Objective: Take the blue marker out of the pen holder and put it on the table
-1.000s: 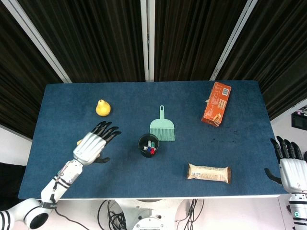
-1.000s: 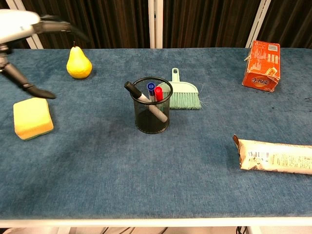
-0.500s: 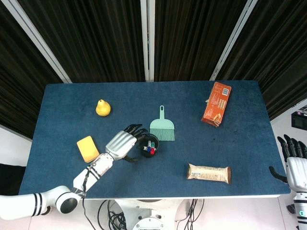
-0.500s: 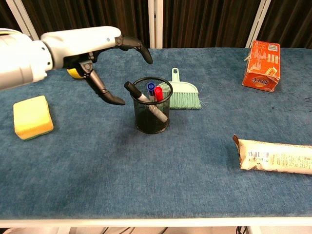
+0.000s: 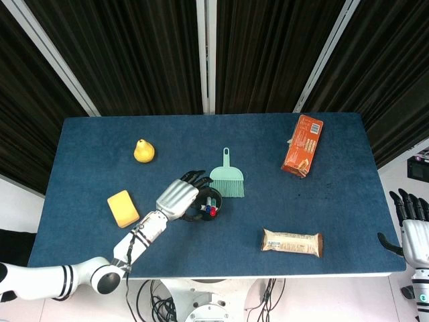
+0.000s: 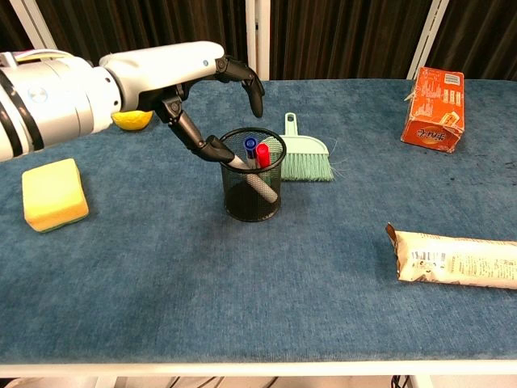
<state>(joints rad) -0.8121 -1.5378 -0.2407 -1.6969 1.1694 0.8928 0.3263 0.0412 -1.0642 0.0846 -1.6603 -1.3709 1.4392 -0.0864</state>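
Chest view: left hand (image 6: 190, 77) arches over round black wire-mesh pen holder (image 6: 252, 184).

The left hand (image 6: 190, 77) had a smooth silver-white back and thin black fingers (image 6: 252, 87). Its arm (image 6: 48, 101) was fat, round and white, with black rings near the elbend. A thin dark cable ran along the forearm. The right hand (image 5: 413, 231) looked the same: white back, black fingers.

Left hand (image 6: 190, 77) hovers over the pen holder (image 6: 252, 175), fingers spread and curled. Blue marker (image 6: 250, 149) stands inside, beside a red one (image 6: 263, 155).
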